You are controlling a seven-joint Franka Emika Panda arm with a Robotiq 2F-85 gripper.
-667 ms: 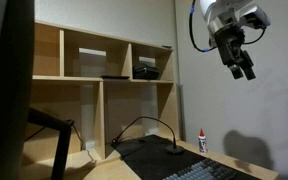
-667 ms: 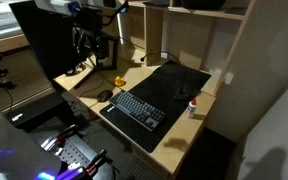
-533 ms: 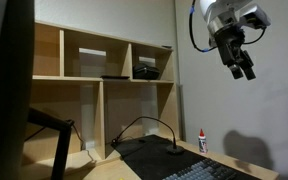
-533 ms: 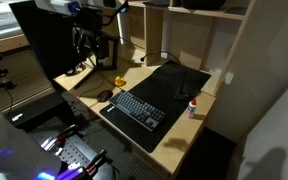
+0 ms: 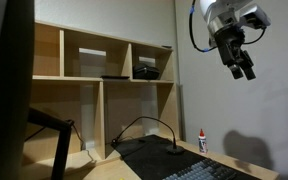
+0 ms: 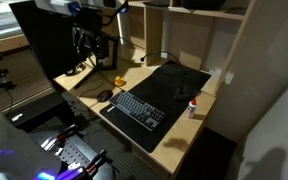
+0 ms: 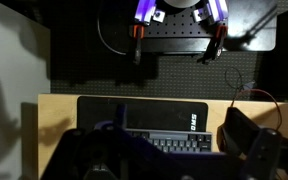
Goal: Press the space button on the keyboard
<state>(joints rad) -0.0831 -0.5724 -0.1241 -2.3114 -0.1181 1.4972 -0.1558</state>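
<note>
A wooden desk (image 6: 176,140) carries a long black mat (image 6: 176,78). The keyboard (image 6: 139,108), dark and flat with rows of small keys, lies on the end of the mat farthest from the shelves (image 5: 94,90). It covers most of the mat's width. Off one long side of the mat sits a dark mouse (image 6: 105,96). Off the opposite side, on bare wood, a small white bottle (image 6: 193,108) with a red cap stands upright.

The gripper (image 5: 244,72) hangs high in the air, well above the mat and touching nothing. Its two fingers point down and stand apart, with nothing between them. In the wrist view the mat and keyboard lie straight below, partly hidden by the blurred fingers.

The keyboard looks stiff, thin and fairly light. It is a thing to press, not to pick up. The space bar should be the one long key in the row along a long edge. The pictures are too small to show which edge. A key like that is springy and gives with a light touch, so one fingertip, or both brought together, should come straight down on its middle. A hard or slanted push might slide the board or catch neighbouring keys.
</note>
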